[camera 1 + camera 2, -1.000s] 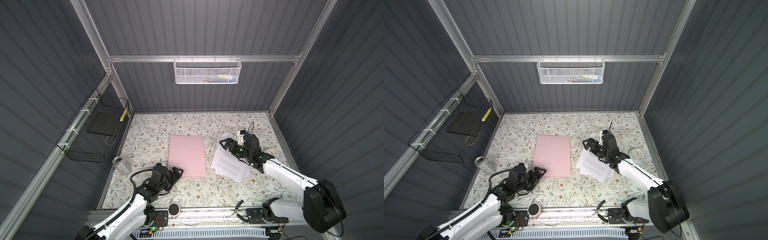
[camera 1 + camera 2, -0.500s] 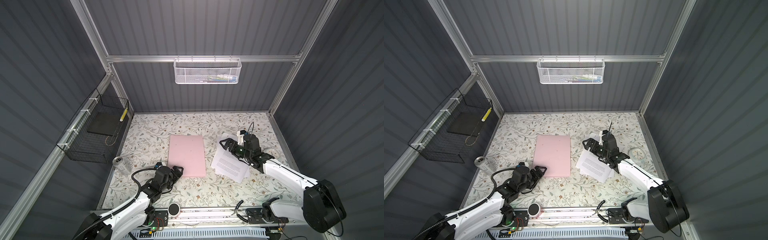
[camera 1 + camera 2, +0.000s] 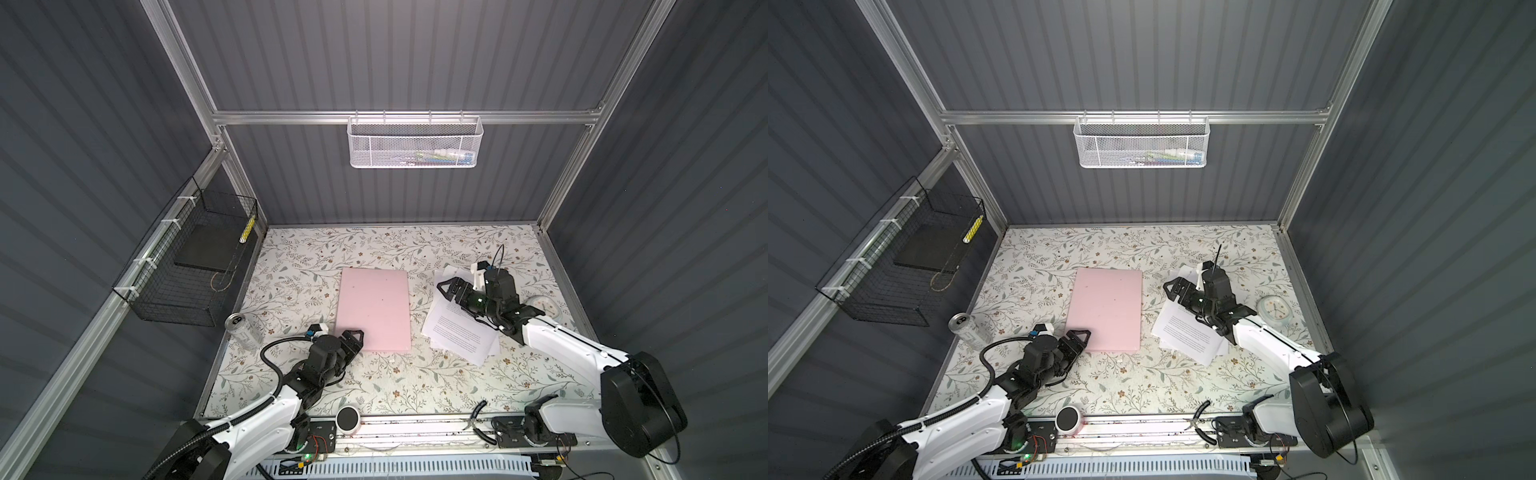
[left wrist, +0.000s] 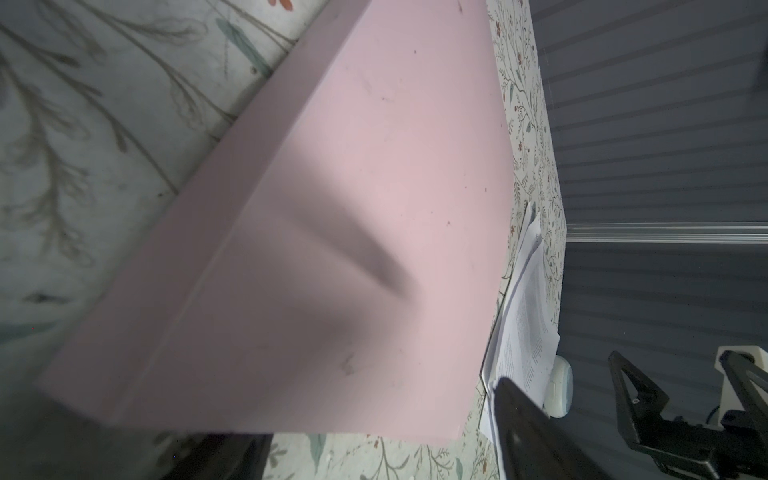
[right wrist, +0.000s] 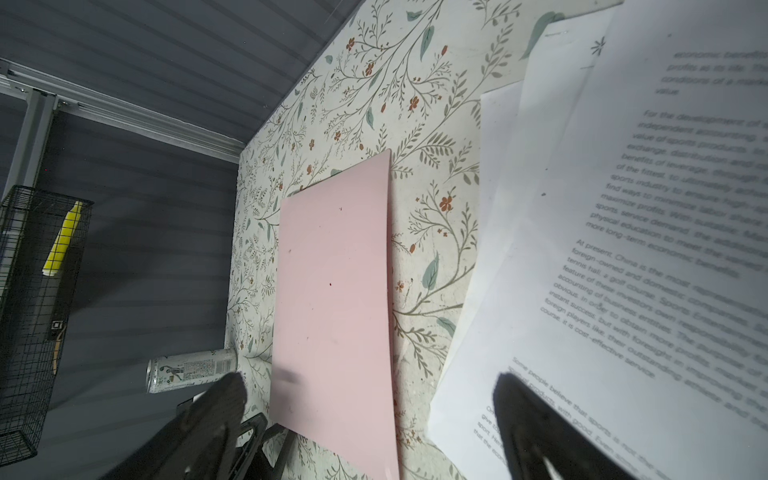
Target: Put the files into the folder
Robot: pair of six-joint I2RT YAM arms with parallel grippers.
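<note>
The pale pink folder [image 3: 374,307] [image 3: 1106,309] lies closed and flat on the floral table, left of centre. My left gripper [image 3: 352,337] [image 3: 1077,336] is at its near left corner, open. In the left wrist view its jaws [image 4: 370,419] straddle the folder's [image 4: 353,187] near edge. The files [image 3: 457,328] [image 3: 1187,334], white printed sheets fanned in a loose pile, lie right of the folder. My right gripper [image 3: 449,289] [image 3: 1173,289] hovers open over their far left part. One finger is over the files [image 5: 602,249], the other towards the folder [image 5: 332,291].
A drinks can [image 3: 241,328] stands left of the folder by the table edge. A round white clock [image 3: 544,307] lies right of the files. A black wire basket [image 3: 187,266] holding a dark slab hangs on the left wall, and a white mesh basket [image 3: 413,141] on the back rail.
My left gripper has crept forward and lower to the folder's near left corner, its jaws narrowing a little. The right arm and the files have not moved.
</note>
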